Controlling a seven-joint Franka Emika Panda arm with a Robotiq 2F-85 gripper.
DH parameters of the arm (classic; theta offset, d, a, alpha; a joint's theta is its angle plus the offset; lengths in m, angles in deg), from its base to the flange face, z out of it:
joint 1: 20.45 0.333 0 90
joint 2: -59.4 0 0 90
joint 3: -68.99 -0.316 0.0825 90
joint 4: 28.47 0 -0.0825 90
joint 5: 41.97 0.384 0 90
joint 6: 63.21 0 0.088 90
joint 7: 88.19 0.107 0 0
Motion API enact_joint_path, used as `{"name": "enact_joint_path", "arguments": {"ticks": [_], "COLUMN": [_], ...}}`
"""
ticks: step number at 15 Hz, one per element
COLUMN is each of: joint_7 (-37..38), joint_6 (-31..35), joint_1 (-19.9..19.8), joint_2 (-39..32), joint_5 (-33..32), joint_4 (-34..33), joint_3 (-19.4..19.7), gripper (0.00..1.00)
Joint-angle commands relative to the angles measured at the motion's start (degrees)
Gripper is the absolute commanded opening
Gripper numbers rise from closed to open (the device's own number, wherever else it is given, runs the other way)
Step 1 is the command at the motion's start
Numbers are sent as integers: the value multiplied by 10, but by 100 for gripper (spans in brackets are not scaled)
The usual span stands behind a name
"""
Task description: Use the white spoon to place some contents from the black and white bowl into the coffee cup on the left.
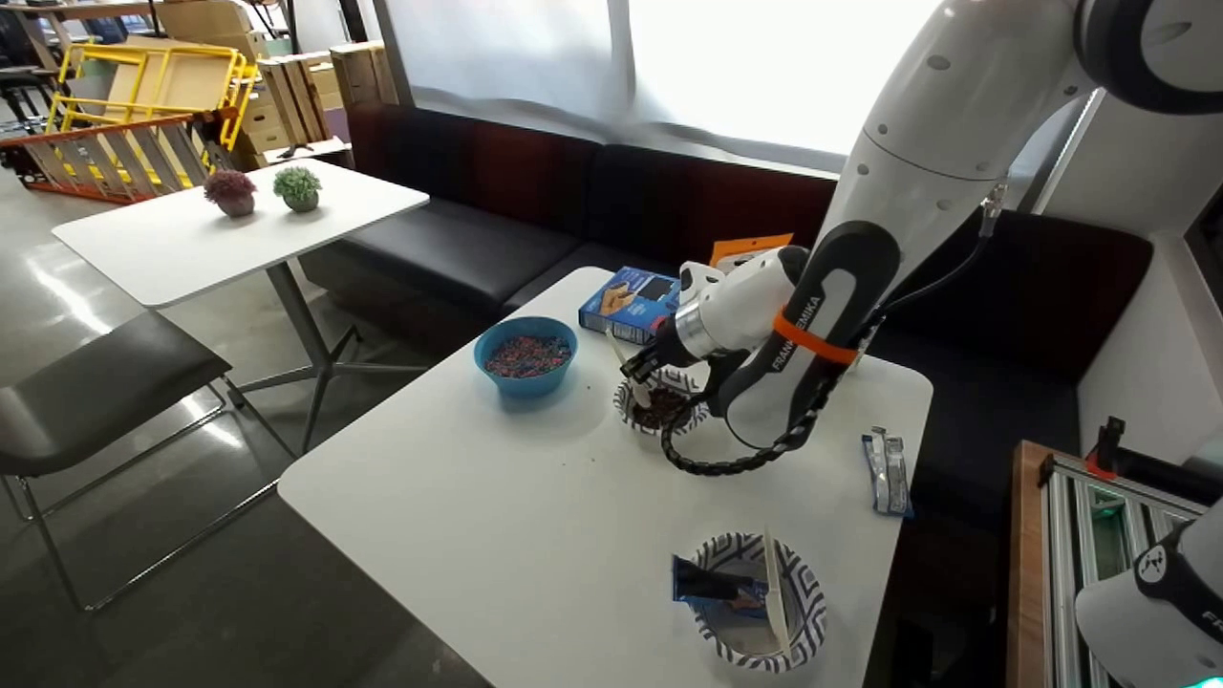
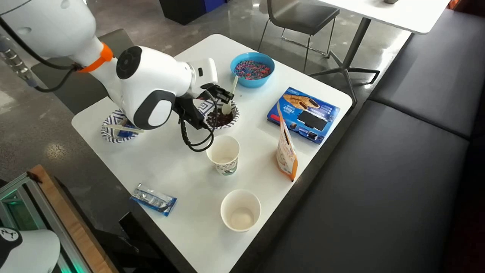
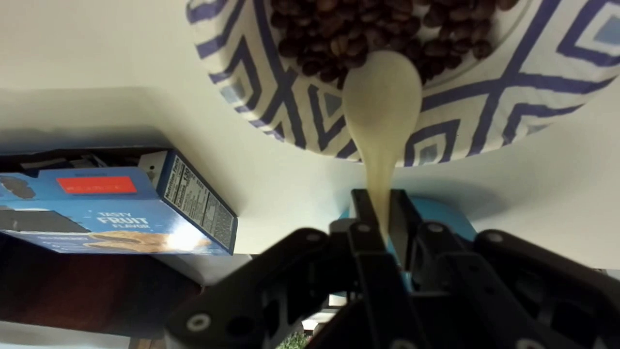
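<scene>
In the wrist view, the gripper (image 3: 379, 202) pinches the white spoon (image 3: 380, 116) by its handle; this likely light, stiff, somewhat slippery plastic should hold best mid-handle. Its long axis runs ahead of the gripper, head in or just above the black and white bowl (image 3: 457, 116). In both exterior views, the head points down below the gripper, the handle's end up past it, toward the blue bowl (image 1: 530, 386).

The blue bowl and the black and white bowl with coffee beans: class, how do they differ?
The blue bowl is plain outside; the black and white bowl is patterned. The blue bowl holds pink and blue bits; the black and white bowl holds coffee beans. Both are round and stand on the white table.
</scene>
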Motion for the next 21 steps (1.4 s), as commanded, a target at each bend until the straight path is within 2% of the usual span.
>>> {"name": "enact_joint_path", "arguments": {"ticks": [1, 8, 15, 21], "joint_7": [5, 4, 2, -14], "joint_6": [-50, -108, -187, -238], "joint_1": [-13, -24, -80, -131], "joint_2": [21, 38, 68, 87], "joint_5": [-15, -32, -87, -102], "joint_4": [16, 21, 29, 37], "joint_3": [-14, -27, -78, -126], "gripper": [4, 4, 4, 4]}}
